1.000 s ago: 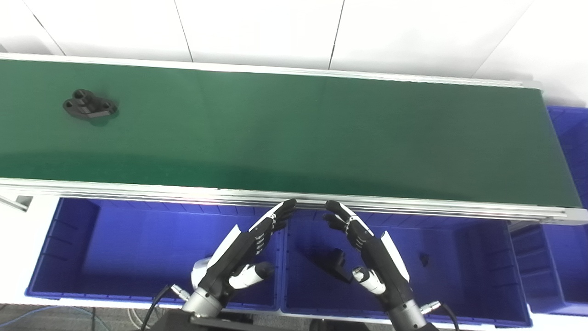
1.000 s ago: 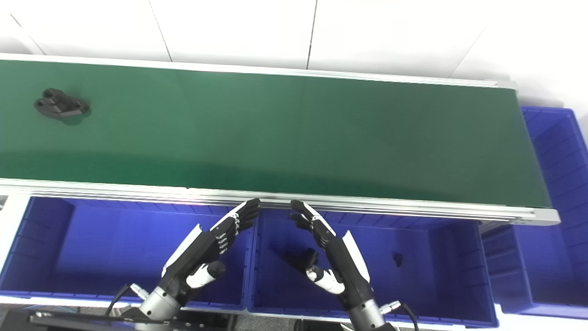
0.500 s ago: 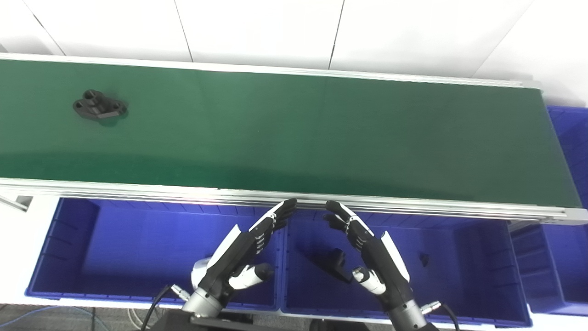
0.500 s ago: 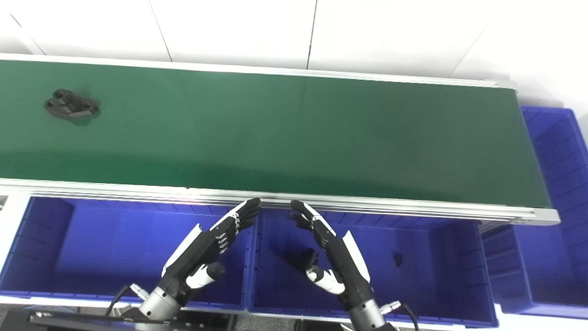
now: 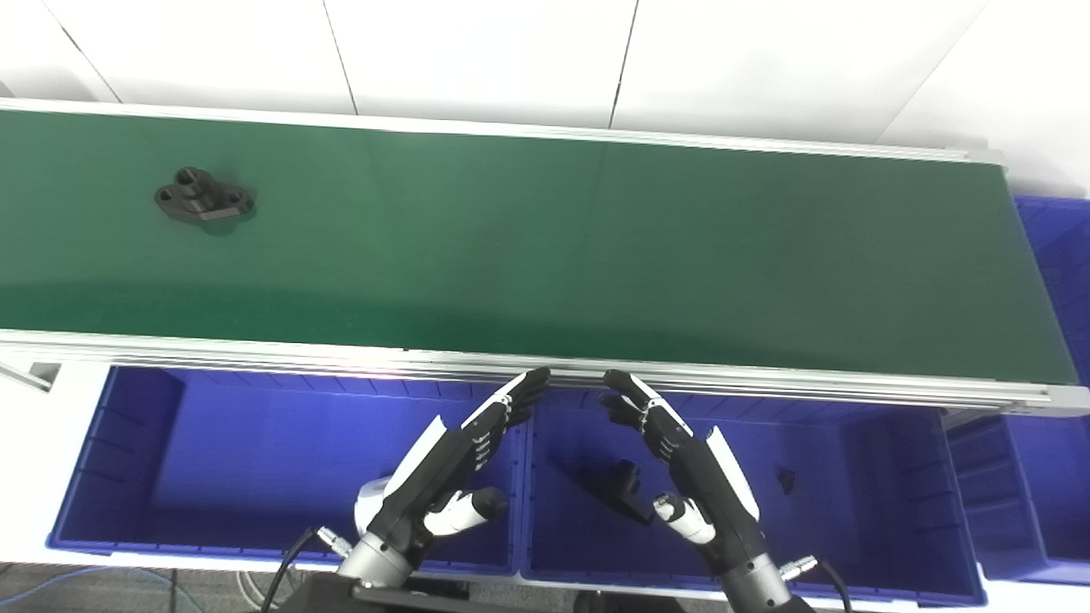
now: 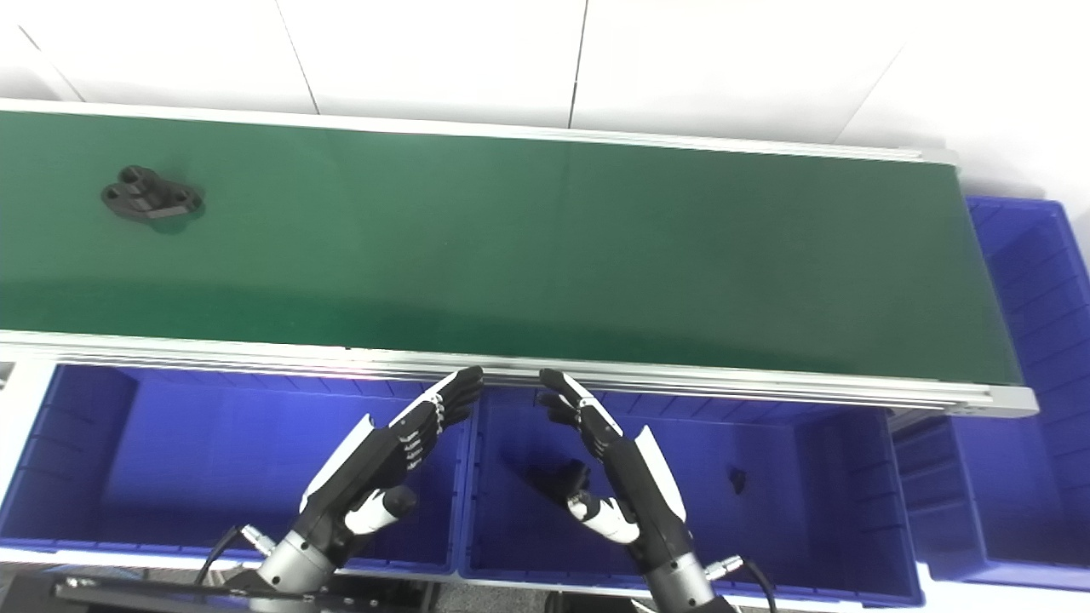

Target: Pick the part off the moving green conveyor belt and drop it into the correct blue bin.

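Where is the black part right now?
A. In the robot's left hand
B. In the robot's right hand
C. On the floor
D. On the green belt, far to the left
D: the black part lies on the green belt near its left end, while the left hand and right hand hover open, holding nothing.

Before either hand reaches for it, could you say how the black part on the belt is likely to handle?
The black part looks moulded and stiff. It lies flat on the green belt, so it probably won't roll. Its holed lobes should give fingers purchase.
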